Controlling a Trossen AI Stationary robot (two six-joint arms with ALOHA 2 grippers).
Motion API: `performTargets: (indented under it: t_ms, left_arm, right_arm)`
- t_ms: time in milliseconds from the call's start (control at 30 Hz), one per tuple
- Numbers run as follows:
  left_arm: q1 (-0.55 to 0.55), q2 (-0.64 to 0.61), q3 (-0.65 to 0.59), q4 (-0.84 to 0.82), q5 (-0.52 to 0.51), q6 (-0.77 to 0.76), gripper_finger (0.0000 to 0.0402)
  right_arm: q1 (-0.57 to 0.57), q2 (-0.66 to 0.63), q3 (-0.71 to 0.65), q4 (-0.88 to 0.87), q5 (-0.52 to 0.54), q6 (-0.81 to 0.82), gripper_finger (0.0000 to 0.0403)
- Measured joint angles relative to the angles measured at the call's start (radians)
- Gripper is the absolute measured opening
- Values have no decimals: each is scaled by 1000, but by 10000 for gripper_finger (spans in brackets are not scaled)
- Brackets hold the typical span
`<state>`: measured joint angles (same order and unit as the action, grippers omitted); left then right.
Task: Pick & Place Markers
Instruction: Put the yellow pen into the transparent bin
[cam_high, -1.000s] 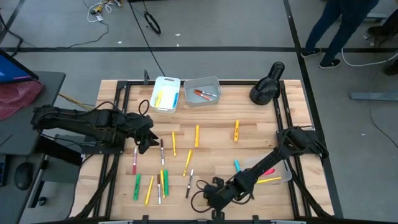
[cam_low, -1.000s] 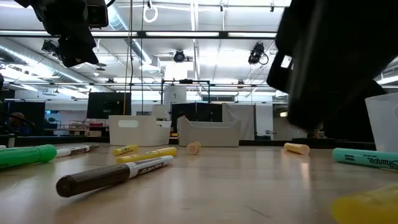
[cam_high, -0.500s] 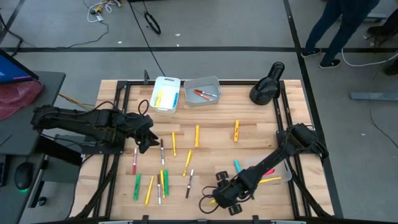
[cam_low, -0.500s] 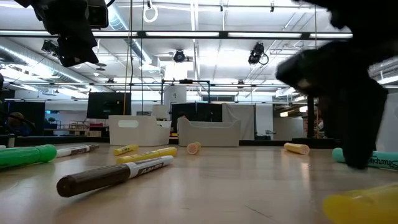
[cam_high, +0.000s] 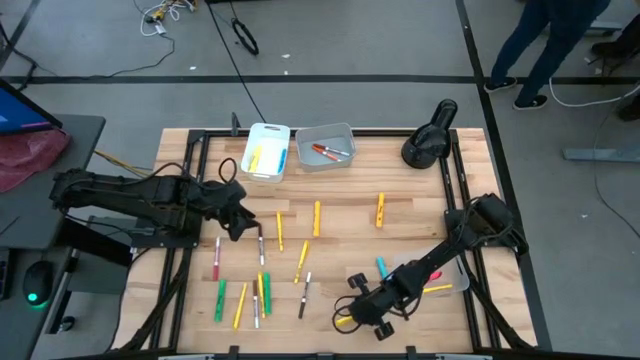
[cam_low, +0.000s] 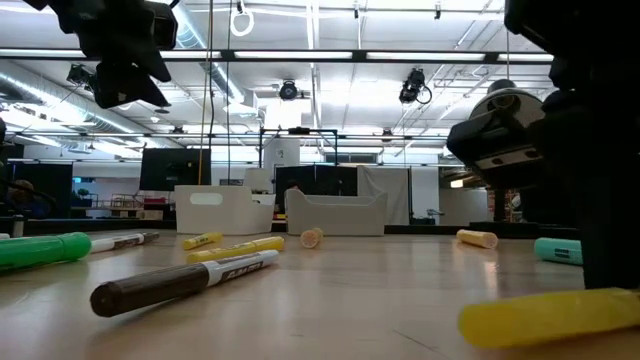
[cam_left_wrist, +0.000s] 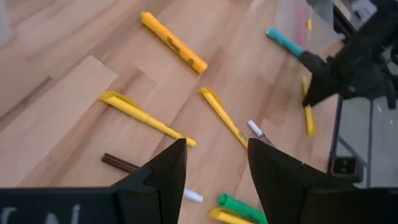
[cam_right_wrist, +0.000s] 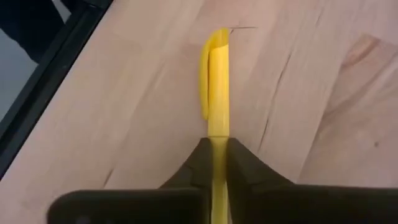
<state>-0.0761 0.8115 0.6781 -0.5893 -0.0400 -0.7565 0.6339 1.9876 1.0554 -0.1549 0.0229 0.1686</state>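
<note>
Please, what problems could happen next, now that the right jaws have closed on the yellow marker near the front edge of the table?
1. The right gripper pinches the yellow marker near its middle, but it may still swing or slip when lifted.
2. The marker lies near the table's front edge; if dropped, it might roll off.
3. The white bin with yellow markers is far across the table, past many loose markers and near the left gripper; the carry could disturb them.
</note>
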Motion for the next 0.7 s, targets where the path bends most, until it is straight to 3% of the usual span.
performTargets:
  t_ms: [233,533,700]
  left_arm:
    - [0,0,0,40,-76,-43,177]
    - [0,0,1,146,-166,-45,177]
    - [0,0,1,201,-228,-43,177]
  right_arm:
    - [-71,-117,-23,-38,-14,61,21]
    - [-183,-521,-16,-126,-41,105,23]
    - [-214,-747,-12,-466,-210,221,23]
